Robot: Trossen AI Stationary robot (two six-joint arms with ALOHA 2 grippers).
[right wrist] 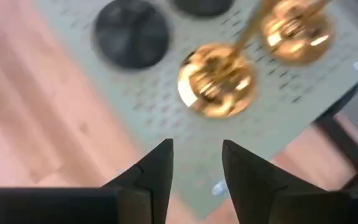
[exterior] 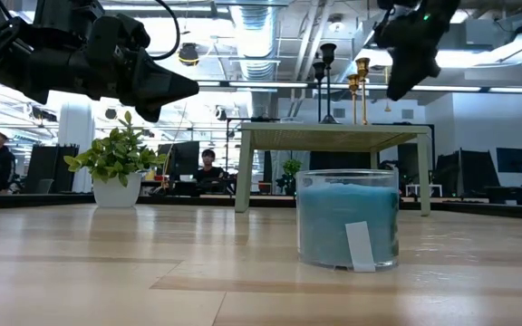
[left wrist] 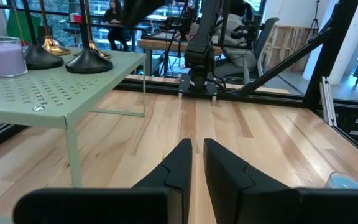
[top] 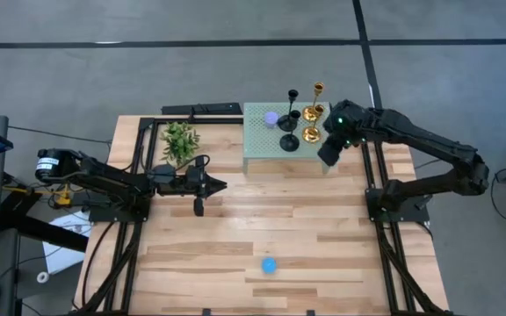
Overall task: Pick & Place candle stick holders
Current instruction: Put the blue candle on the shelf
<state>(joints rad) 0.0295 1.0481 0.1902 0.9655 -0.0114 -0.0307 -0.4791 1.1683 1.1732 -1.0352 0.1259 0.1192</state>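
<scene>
Two black candlestick holders [top: 288, 140] and two gold ones [top: 312, 133] stand upright on their round bases on a small green perforated table [top: 257, 145] at the far middle. My right gripper [top: 330, 154] hovers open and empty over that table's right end. In its wrist view [right wrist: 196, 163] a gold base [right wrist: 216, 79] lies just ahead of the fingers, with the other gold base [right wrist: 294, 25] and a black base [right wrist: 131, 32] beyond. My left gripper [top: 221, 185] is shut and empty above the wooden table, left of centre, pointing right.
A purple candle [top: 271, 118] sits on the green table beside the holders. A potted plant [top: 179, 140] stands to the left of it. A blue candle jar [top: 270, 264] stands near the table's front middle. People sit in the room behind [exterior: 208, 167].
</scene>
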